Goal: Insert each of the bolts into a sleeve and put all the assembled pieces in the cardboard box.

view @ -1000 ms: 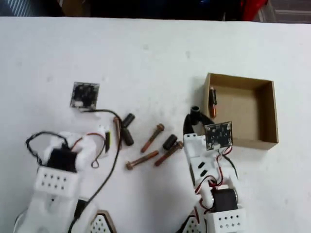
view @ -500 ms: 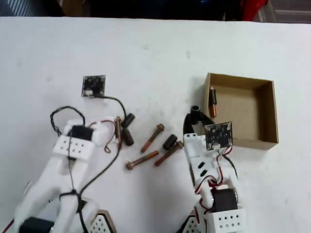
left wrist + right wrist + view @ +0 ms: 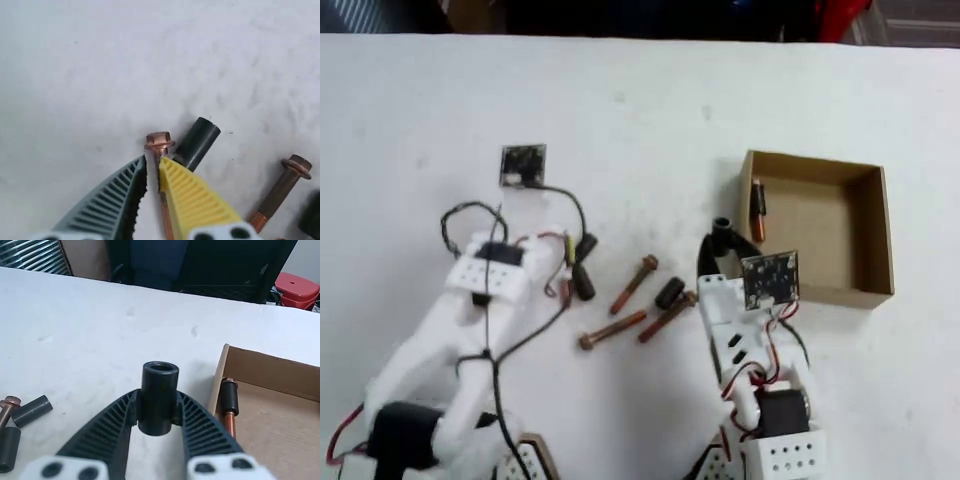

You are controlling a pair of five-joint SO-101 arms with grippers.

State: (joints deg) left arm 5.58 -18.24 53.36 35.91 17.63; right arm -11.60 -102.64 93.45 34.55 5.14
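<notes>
My left gripper (image 3: 152,161) is slightly open over the shaft of a copper bolt (image 3: 159,141), which lies at the table surface beside a black sleeve (image 3: 198,143). From above, that gripper (image 3: 563,275) sits left of the loose parts. Three more bolts (image 3: 633,283) (image 3: 613,329) (image 3: 667,316) and a sleeve (image 3: 669,292) lie in the middle. My right gripper (image 3: 157,399) is shut on an upright black sleeve (image 3: 159,396), just left of the cardboard box (image 3: 868,235). One assembled bolt-and-sleeve (image 3: 229,405) lies inside the box by its left wall.
Two loose sleeves (image 3: 585,247) (image 3: 582,283) lie next to my left gripper. A cable from the left arm loops over the table near them. The white table stretches bare toward the far edge, with dark chairs beyond it.
My left arm has swung forward and to the right, bringing its gripper up against the bolt and sleeves. The right arm and its sleeve have not moved.
</notes>
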